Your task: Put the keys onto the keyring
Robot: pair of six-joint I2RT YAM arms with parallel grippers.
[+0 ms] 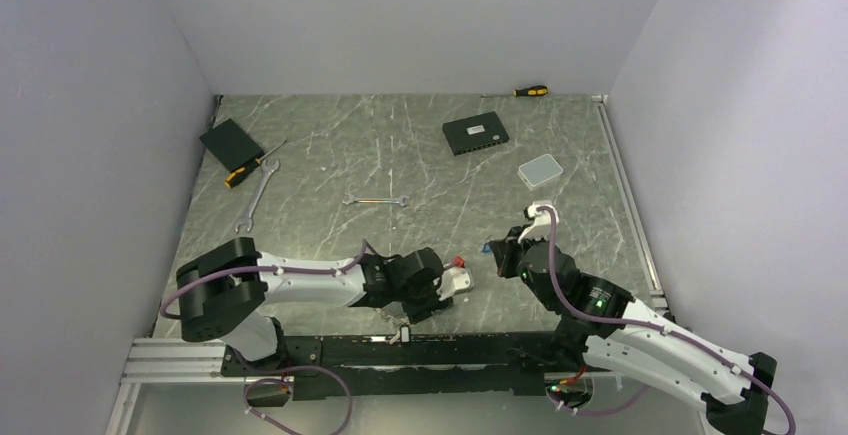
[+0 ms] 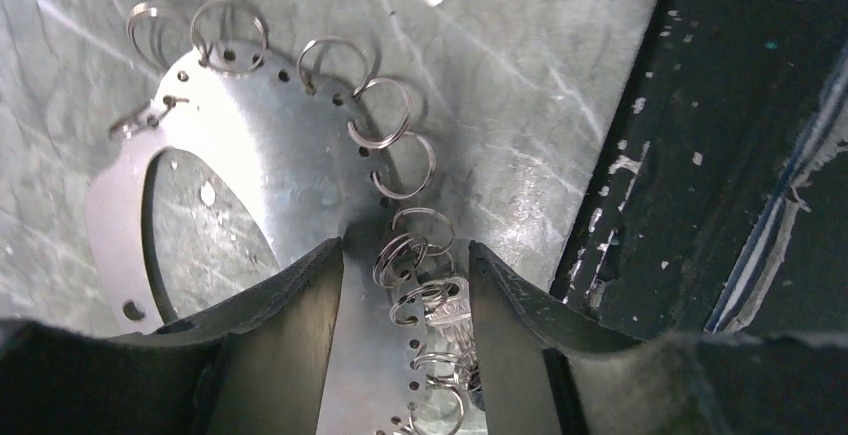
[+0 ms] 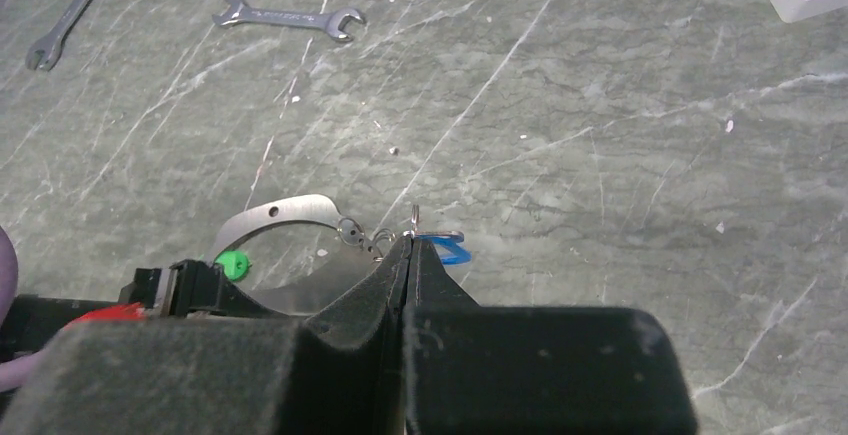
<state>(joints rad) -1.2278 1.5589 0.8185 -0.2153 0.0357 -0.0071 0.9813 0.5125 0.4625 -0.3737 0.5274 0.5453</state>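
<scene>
Left wrist view: the keyring is a flat silver band bent into a hoop. Holes are punched along its rim, and small split rings hang from them one after another. The left gripper has the band between its fingers and is not closed on it. A silver key hangs on one of the lower rings, just inside the right-hand finger. Beyond the hoop lies the marbled table, with its dark edge rail to the right.

In the right wrist view the right gripper has its fingers pressed together. They pinch a blue-tagged key, whose tag sticks out beside the tips. The hoop arches up just left of those tips, and its small rings almost touch them. A green tag sits at the hoop's lower left, beside the left gripper's black body. A spanner lies well apart on the far table.

From the top view, both grippers meet near the table's front edge, left of centre-right, with a red tag between them. A second spanner, two screwdrivers, a black box and a white box lie farther back.
</scene>
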